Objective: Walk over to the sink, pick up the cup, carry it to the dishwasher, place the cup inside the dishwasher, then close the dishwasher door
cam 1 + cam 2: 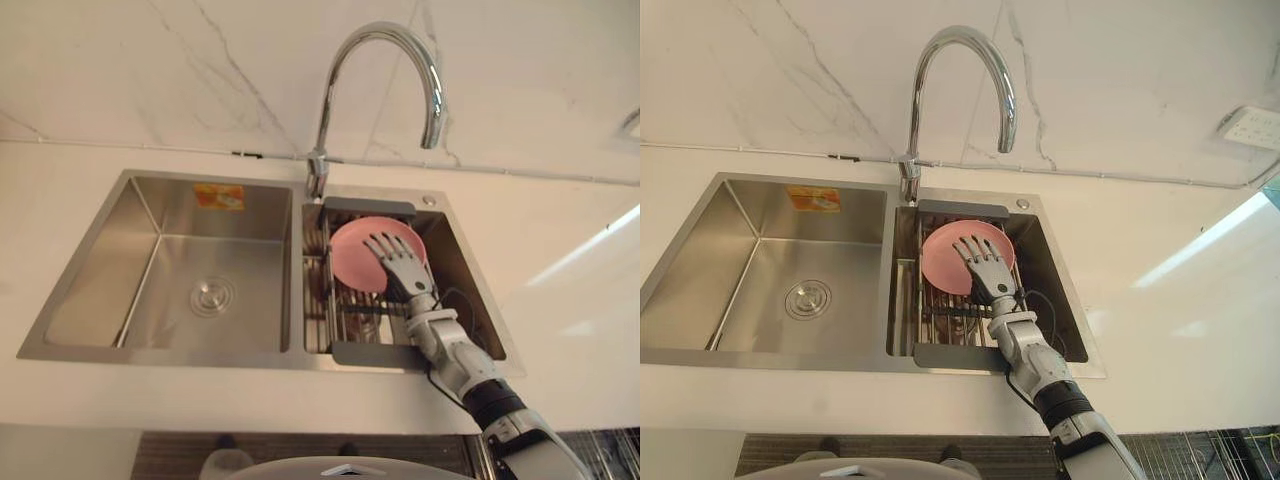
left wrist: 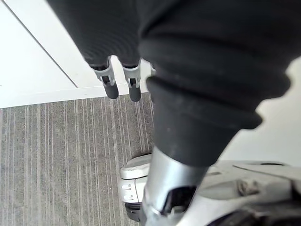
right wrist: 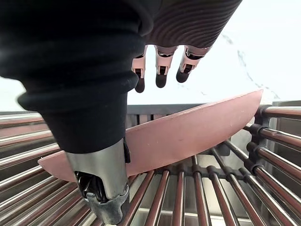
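Our right hand (image 1: 400, 262) is hovering with fingers spread wide, holding nothing, just over the pink plate (image 1: 352, 262) leaning on the rack (image 1: 345, 322) in the sink (image 1: 100, 300). We are thinking it should come down slowly and pinch the rim. Our left hand (image 2: 111, 82) is hanging loose above the floor (image 2: 56, 155). White counter (image 1: 120, 400) is wrapping round the sink, with the tap (image 1: 385, 35) behind it.

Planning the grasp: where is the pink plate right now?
The pink plate sits tilted on the wire rack in the sink's right basin, near the faucet, with the right hand open over it.
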{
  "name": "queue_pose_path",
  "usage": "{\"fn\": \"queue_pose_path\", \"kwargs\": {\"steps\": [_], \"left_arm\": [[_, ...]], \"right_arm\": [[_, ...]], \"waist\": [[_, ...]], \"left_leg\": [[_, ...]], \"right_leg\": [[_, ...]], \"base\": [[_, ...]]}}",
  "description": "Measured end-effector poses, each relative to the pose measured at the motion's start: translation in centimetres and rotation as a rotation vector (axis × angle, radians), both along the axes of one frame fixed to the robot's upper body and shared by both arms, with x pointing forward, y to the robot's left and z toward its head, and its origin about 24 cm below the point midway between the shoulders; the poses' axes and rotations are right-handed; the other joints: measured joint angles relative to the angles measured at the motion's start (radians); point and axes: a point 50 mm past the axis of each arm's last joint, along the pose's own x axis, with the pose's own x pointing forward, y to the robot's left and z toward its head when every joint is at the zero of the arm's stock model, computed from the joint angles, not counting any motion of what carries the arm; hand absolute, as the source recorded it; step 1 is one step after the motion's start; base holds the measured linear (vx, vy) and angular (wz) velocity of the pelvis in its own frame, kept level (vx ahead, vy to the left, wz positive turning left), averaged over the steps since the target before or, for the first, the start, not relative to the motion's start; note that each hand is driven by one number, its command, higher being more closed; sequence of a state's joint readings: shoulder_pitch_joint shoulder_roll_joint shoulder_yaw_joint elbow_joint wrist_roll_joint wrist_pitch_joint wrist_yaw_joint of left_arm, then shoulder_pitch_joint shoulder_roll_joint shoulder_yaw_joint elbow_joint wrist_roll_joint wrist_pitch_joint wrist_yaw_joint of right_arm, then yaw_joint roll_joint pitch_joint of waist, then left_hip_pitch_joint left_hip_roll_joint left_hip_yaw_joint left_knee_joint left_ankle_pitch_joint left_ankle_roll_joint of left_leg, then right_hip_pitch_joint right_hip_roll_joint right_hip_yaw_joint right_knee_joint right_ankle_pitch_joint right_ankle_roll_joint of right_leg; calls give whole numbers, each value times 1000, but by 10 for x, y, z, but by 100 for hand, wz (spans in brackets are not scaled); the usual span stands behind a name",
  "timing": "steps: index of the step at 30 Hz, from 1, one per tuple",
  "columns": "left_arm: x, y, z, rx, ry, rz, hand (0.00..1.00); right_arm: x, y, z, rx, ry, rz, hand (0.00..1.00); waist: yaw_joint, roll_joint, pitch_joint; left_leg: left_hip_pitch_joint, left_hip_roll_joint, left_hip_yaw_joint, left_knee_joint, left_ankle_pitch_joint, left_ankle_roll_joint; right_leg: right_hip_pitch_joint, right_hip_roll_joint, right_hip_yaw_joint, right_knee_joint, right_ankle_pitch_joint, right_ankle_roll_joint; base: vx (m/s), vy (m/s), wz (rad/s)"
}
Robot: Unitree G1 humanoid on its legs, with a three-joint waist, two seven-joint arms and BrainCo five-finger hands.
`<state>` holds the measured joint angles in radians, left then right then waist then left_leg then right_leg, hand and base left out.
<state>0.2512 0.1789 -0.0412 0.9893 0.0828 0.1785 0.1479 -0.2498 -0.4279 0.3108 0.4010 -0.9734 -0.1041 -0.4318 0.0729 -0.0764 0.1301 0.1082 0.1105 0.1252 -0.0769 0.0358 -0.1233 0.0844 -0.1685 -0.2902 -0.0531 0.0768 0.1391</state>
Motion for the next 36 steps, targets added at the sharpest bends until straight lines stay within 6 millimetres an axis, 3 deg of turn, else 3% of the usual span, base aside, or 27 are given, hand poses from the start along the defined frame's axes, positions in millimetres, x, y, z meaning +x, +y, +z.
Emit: {"fn": "queue_pose_path", "kwargs": {"steps": [8,12,13,16,18,30,31,36], "left_arm": [[2,-1,0,7,-27,-10,0],[3,-2,0,11,-35,-12,0],[3,-2,0,12,-37,-12,0],[4,-3,0,12,-53,-14,0],[5,-4,0,10,-59,-14,0],[12,-7,2,6,-95,-18,0],[12,-7,2,6,-95,-18,0],[12,-7,2,6,-95,-20,0]], "right_arm": [[0,0,12,51,-102,0,0],[0,-1,14,71,-129,-5,0],[0,-1,15,75,-139,-4,0],[2,0,20,82,-163,5,0],[2,0,21,81,-168,6,0],[8,-5,23,116,-159,-59,0],[8,-6,23,114,-156,-65,100],[12,-8,22,103,-135,-87,100]], "waist": [[-2,4,12],[-3,18,21],[-3,9,16],[-2,27,28],[-3,16,21],[8,30,28],[8,30,28],[9,30,28]], "left_leg": [[-2,0,-9,0,-1,1],[-3,0,-9,0,-1,0],[-3,0,-10,0,-1,1],[-5,0,-11,0,-1,-1],[-5,0,-13,0,2,-1],[-19,-4,-38,0,11,7],[-19,-4,-38,0,11,7],[-19,-4,-41,0,17,8]], "right_leg": [[0,1,-2,0,1,0],[-1,1,-2,-1,1,0],[-1,1,-2,-1,1,0],[0,1,-4,-2,1,0],[0,1,-7,-1,0,1],[2,0,-25,1,1,1],[2,0,-25,1,1,1],[3,0,-26,2,4,0]], "base": [[-18,-1,1],[0,0,0],[0,0,0],[0,0,0],[0,0,0],[-13,-3,6],[-42,-3,1],[-50,-5,1]]}}
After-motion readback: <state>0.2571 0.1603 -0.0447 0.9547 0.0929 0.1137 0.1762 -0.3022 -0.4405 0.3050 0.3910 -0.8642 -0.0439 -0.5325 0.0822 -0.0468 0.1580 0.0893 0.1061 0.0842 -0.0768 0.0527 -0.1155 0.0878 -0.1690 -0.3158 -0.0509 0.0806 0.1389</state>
